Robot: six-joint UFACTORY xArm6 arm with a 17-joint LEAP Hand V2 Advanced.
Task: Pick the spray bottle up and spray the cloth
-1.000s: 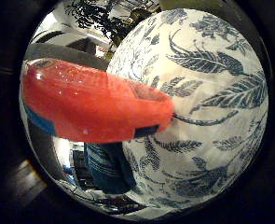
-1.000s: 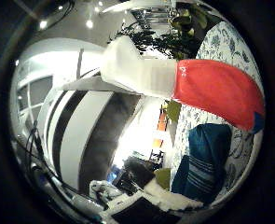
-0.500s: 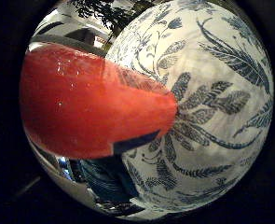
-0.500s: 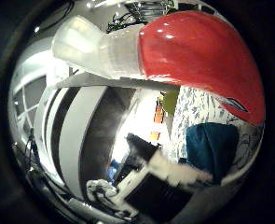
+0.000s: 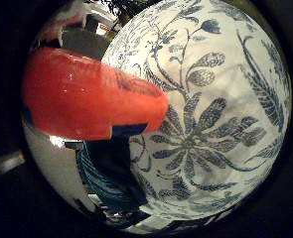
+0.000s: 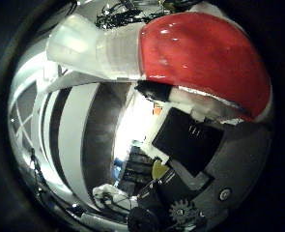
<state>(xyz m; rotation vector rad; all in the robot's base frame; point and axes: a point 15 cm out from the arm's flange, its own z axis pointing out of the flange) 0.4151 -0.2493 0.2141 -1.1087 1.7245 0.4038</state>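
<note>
the bottle is seen very close from both palm views, the floral tablecloth from one.

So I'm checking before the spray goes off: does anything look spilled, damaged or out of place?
Nothing stands out. The red spray bottle fills much of both palm views, so it sits close to the hand; its clear neck looks intact. The blue-patterned white cloth shows no wet patch or tear.

No readable text, label or number on anything in view.
</note>
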